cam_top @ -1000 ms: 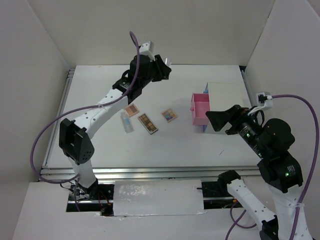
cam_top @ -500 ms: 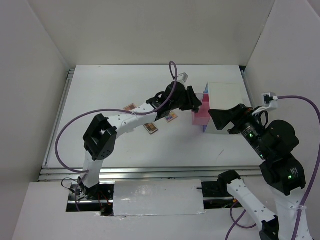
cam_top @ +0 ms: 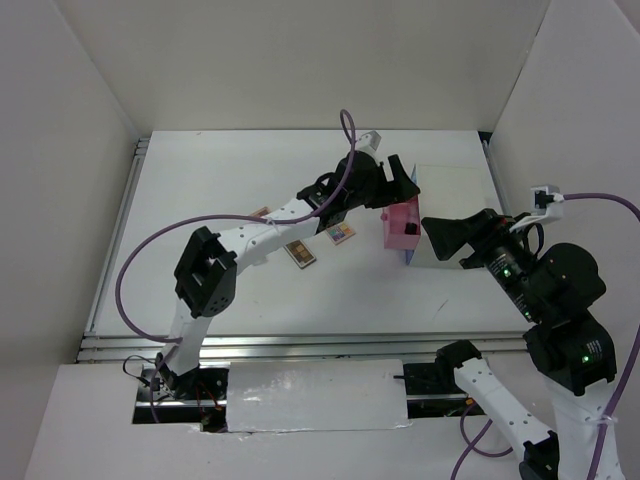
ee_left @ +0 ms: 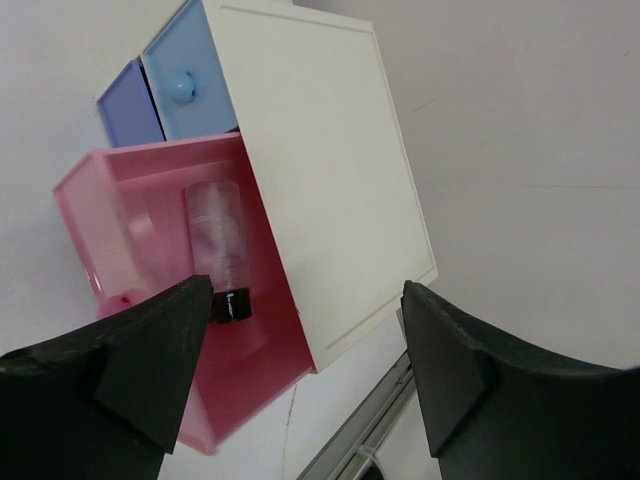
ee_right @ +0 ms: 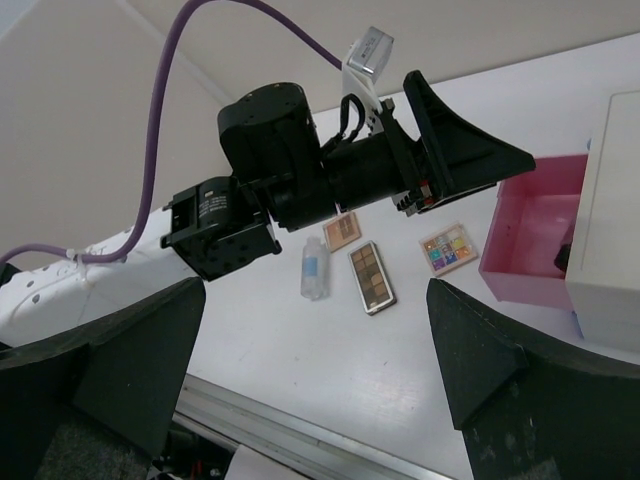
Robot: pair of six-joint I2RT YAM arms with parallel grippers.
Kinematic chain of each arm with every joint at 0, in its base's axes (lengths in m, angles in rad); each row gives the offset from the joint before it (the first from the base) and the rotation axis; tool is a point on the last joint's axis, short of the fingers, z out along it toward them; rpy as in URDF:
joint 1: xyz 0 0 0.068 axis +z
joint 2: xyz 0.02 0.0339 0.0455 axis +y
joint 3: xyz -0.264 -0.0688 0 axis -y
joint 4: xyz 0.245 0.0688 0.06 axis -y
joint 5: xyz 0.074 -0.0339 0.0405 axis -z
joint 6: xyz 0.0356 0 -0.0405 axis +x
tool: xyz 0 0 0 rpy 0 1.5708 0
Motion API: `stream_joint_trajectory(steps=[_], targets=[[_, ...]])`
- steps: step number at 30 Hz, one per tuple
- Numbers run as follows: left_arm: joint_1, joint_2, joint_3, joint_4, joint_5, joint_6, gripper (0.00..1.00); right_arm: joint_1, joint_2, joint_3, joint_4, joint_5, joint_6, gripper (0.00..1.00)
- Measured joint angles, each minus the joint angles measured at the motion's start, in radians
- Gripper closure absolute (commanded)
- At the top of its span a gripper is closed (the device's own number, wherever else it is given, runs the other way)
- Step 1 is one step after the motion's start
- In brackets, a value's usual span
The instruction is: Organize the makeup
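Now the left fingers (ee_left: 150, 360) hang wide open above the pink drawer (ee_left: 90, 220) of the white box (ee_left: 320, 160). A black-capped bottle (ee_left: 218, 240) lies inside that drawer. The right fingers (ee_right: 120, 360) are wide open too and hold nothing. Three palettes (ee_right: 372, 275) and another clear bottle (ee_right: 314, 268) lie on the surface (cam_top: 200, 200).

No word, brand, number or sign can be read. The clear bottle (ee_left: 222, 245) lying in the pink drawer (ee_left: 88, 215) bears faint marks, too blurred to make out. The long palette (ee_right: 372, 277) and the square palette (ee_right: 449, 249) show only colour squares.
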Motion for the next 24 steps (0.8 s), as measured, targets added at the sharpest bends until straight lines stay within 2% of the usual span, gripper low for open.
stream_joint_trajectory(steps=[3,7,12,15,18,20,24], targets=[[-0.002,0.0,0.001,-0.001,-0.006,-0.001,0.08,0.0,0.0,0.0,0.0,0.0,-0.001,0.0],[-0.008,-0.025,-0.031,-0.026,-0.062,0.021,0.0,0.0,0.0,0.0,0.0,0.0,-0.003,0.0],[-0.019,-0.154,-0.081,-0.204,-0.256,0.096,0.01,0.0,0.0,0.0,0.0,-0.001,-0.004,0.0],[-0.003,-0.296,-0.141,-0.323,-0.416,0.131,0.01,0.0,0.0,-0.004,0.005,-0.015,-0.004,0.0],[0.09,-0.457,-0.291,-0.365,-0.484,0.137,0.01,0.0,0.0,-0.027,0.022,-0.038,-0.003,0.0],[0.211,-0.552,-0.428,-0.387,-0.508,0.137,0.01,0.0,0.002,-0.047,0.027,-0.051,0.0,0.0],[0.406,-0.573,-0.629,-0.416,-0.535,0.14,0.01,0.0,0.005,-0.081,0.047,-0.065,0.01,0.0]])
